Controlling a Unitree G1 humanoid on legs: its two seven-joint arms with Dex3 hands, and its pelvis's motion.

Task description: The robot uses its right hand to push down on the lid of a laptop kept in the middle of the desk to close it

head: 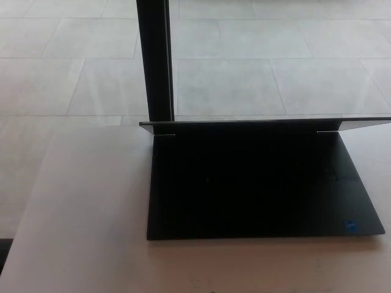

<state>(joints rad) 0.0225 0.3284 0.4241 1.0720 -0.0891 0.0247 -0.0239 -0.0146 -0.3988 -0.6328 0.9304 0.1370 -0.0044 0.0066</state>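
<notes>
Laptop [256,189] open, lid [263,124] edge-on; desk [91,232] bare around it; neither hand visible.

The picture is a bit soft and hazy. Bright light falls on the pale floor [275,55] behind the laptop [256,183]. The laptop is so dark that its keys cannot be seen. The desk [79,244] beside it looks dull.

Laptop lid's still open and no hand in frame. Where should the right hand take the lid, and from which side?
Probably the lid's top edge, right of centre, coming from above on the right. It stands open over the laptop base, so a downward push there should fold it shut.
</notes>
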